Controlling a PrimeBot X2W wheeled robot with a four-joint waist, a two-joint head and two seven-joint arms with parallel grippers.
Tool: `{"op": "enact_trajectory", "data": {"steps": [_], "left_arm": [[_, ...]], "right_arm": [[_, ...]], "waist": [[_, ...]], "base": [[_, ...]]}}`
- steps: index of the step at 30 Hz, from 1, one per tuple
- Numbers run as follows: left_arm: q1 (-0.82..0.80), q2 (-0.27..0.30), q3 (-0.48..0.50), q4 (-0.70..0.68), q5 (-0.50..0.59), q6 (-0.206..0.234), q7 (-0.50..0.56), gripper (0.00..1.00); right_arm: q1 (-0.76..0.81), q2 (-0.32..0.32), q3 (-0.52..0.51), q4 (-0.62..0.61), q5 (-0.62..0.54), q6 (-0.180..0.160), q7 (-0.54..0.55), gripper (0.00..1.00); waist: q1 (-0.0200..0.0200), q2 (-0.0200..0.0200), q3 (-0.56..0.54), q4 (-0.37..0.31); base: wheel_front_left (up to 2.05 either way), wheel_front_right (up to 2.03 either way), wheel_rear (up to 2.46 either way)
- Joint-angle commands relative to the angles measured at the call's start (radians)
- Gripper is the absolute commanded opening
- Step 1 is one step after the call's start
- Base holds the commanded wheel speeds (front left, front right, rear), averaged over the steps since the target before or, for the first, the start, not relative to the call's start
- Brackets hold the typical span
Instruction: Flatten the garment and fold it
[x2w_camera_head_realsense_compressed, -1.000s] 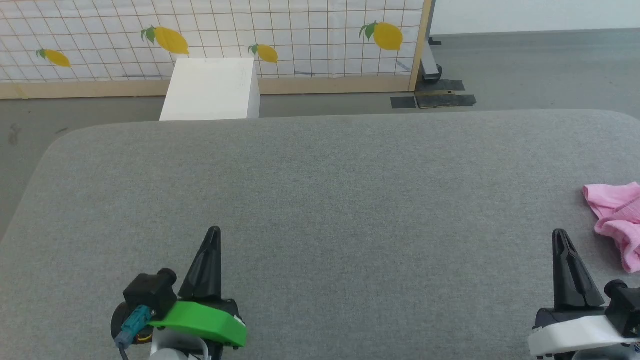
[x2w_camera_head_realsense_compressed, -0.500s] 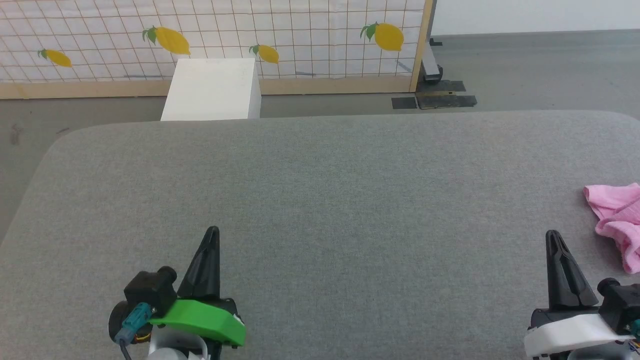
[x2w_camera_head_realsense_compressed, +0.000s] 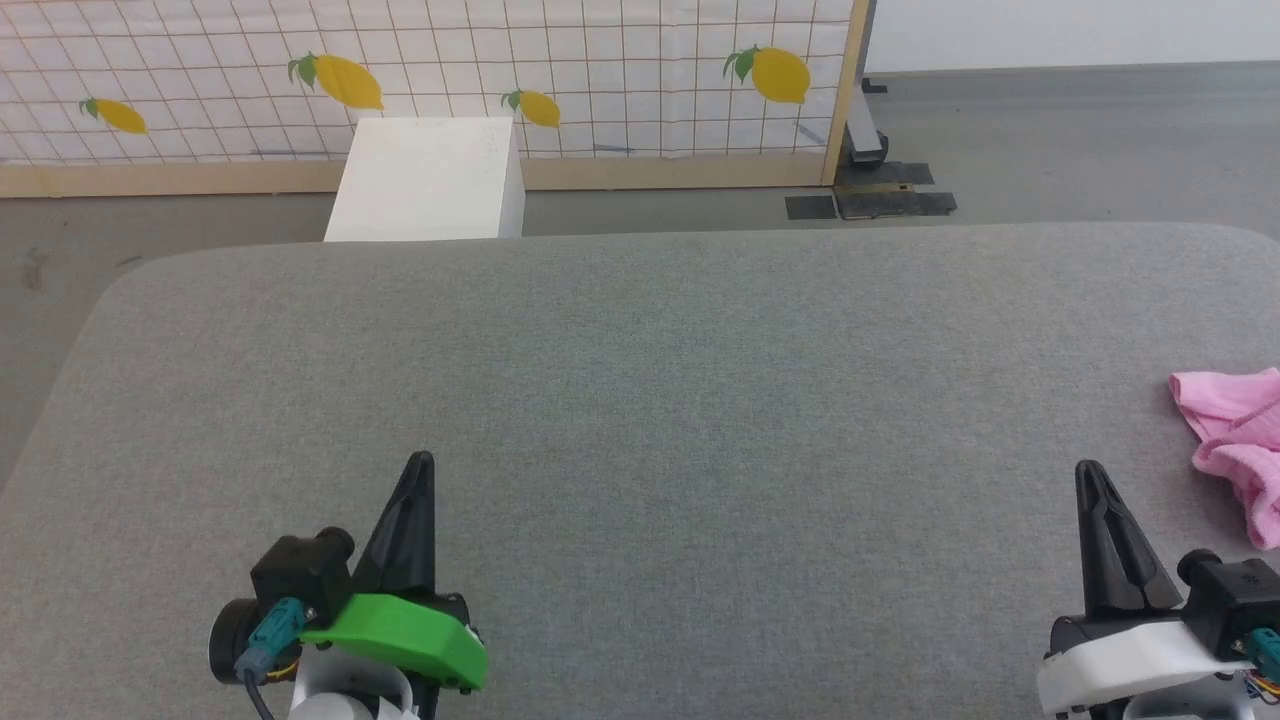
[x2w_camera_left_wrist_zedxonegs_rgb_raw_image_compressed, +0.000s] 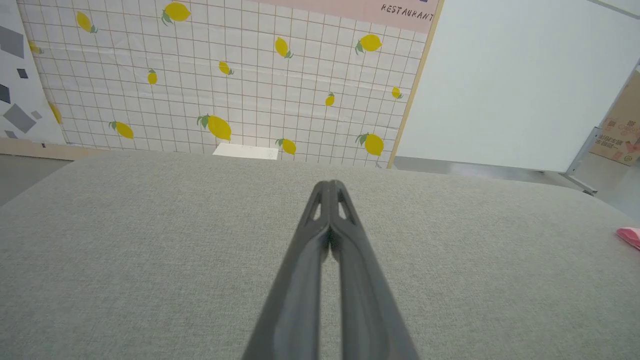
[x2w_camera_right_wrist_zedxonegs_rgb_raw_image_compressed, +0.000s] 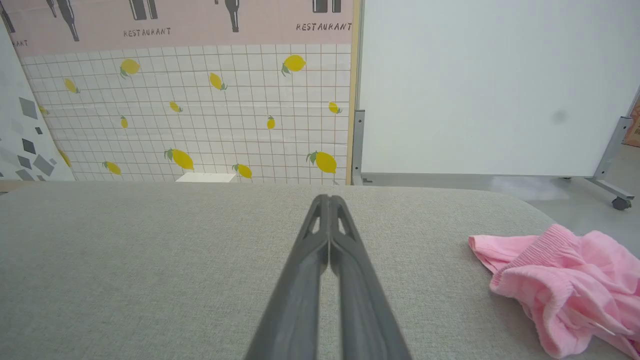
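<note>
left gripper (x2w_camera_head_realsense_compressed: 421, 460) and right gripper (x2w_camera_head_realsense_compressed: 1087, 470): fingers pressed together, empty. pink garment (x2w_camera_head_realsense_compressed: 1236, 440) crumpled on grey counter (x2w_camera_head_realsense_compressed: 650, 380), beside right gripper, not touching.

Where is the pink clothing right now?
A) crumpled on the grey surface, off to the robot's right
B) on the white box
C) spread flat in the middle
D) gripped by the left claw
A: the garment lies bunched on the grey surface, right of the shut right gripper and apart from it.
</note>
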Motion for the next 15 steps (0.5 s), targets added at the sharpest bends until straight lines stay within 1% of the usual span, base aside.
{"op": "enact_trajectory", "data": {"steps": [1,15], "left_arm": [[0.005,0.0,0.005,-0.005,0.014,0.006,0.005,0.0],[0.007,-0.001,0.015,-0.018,0.045,0.02,0.033,0.0]], "right_arm": [[-0.016,0.001,0.006,-0.004,-0.006,0.0,0.007,0.0],[-0.026,0.001,0.023,-0.006,-0.013,-0.001,0.035,0.0]], "waist": [[0.0,0.0,0.0,0.0],[0.0,0.0,-0.002,0.003]], "base": [[0.0,0.0,0.0],[0.0,0.0,0.0]]}}
